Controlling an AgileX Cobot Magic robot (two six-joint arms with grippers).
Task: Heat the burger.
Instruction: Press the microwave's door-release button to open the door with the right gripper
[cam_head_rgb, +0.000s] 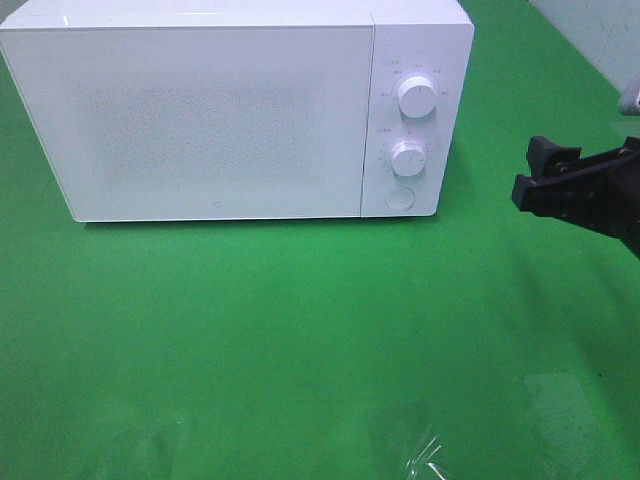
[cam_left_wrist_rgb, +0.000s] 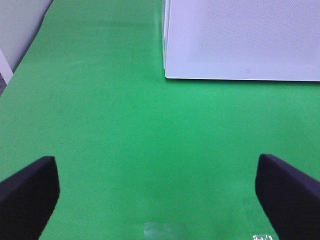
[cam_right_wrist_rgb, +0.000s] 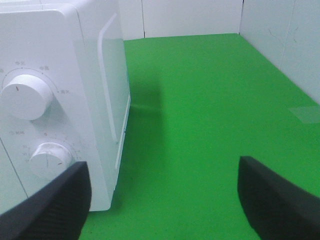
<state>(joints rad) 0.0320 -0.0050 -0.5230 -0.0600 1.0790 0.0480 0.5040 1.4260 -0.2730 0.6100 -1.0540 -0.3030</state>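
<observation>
Exterior high view shows a white microwave (cam_head_rgb: 215, 110) at the back left of the green mat (cam_head_rgb: 300, 340). Its door is shut, and its front bottom edge meets the mat in a straight line. On its control panel an upper knob (cam_head_rgb: 416, 96), a lower knob (cam_head_rgb: 408, 158) and a round button (cam_head_rgb: 401, 197) stack downward. The front half of the mat lies open, and a broad strip runs along the right of the oven.

The right gripper (cam_head_rgb: 533, 170) hangs over that strip, apart from the microwave's right side. Its fingers stand wide apart with nothing between them. The right wrist view looks along the oven's side wall, with open mat running to the pale wall panels (cam_right_wrist_rgb: 280, 45) at the mat's far and side edges.

In the left wrist view the left gripper (cam_left_wrist_rgb: 157, 195) is spread fully and empty over bare mat, short of the microwave's front left corner.

The burger shows in no view, so where it sits cannot be told.
</observation>
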